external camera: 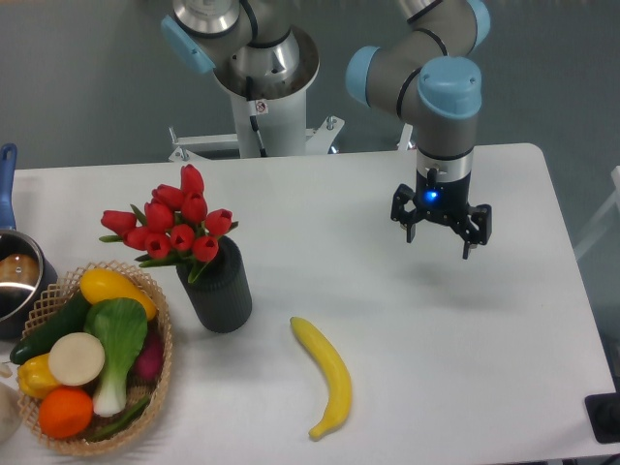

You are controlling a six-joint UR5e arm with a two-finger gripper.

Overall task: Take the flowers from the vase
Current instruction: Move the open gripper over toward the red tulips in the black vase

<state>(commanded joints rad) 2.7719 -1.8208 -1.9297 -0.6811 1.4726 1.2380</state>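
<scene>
Flowers [172, 225]: red tulips standing in the dark vase [218, 289], left on the white tabletop [387, 368]. Gripper [441, 240]: jaws released, empty, hovering well apart to the right. Banana [326, 376]: front.

A single fixed camera looks down from high above the near edge of the white table [320, 310], facing toward the far side where the arm's base [263, 92] is mounted, so the tabletop fills most of the picture at a moderate distance. The view takes in the table from its far edge to almost its near edge, cutting off a steel pot [15, 276] at the left border, while the right end of the table lies inside the frame. No second view is given, so nothing is shared between views.
</scene>
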